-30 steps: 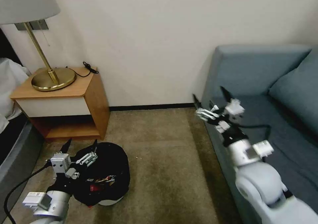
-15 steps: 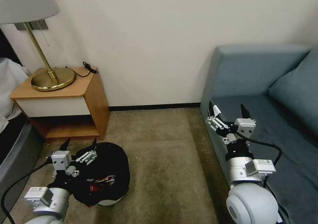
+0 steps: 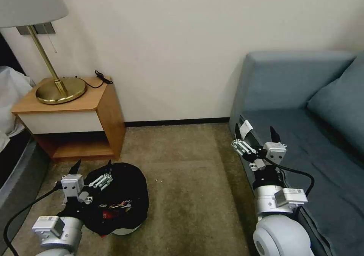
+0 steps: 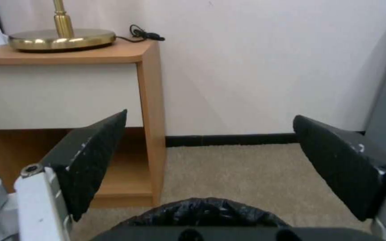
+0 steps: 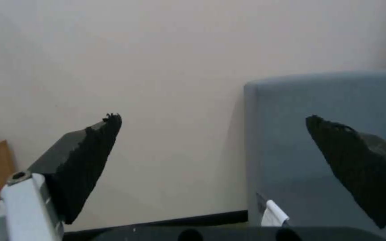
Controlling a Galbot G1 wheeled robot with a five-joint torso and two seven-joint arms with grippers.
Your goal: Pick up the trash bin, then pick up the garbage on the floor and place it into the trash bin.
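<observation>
The trash bin [image 3: 121, 195], lined with a crinkly black bag, stands on its white base on the carpet at the lower left. Garbage lies inside it, with a red-and-white wrapper [image 3: 113, 209] on top. My left gripper [image 3: 93, 164] is open at the bin's left rim, its fingers spread and holding nothing. In the left wrist view the left gripper [image 4: 211, 116] points at the wall, with the black bag's edge [image 4: 202, 211] just below it. My right gripper [image 3: 254, 131] is open and raised at the sofa's front corner. The right wrist view has the right gripper [image 5: 213, 117] facing the wall.
A wooden nightstand [image 3: 76, 123] with a brass lamp [image 3: 60, 89] stands behind the bin, and a bed edge [image 3: 11, 172] is at far left. A blue sofa [image 3: 303, 135] fills the right side. Between them lies carpet [image 3: 189, 195] with a few tiny pale specks [image 3: 159, 180].
My right arm has drawn back and down toward me, and its gripper has turned to point upward at the sofa's corner. The left gripper and the bin have barely moved.
</observation>
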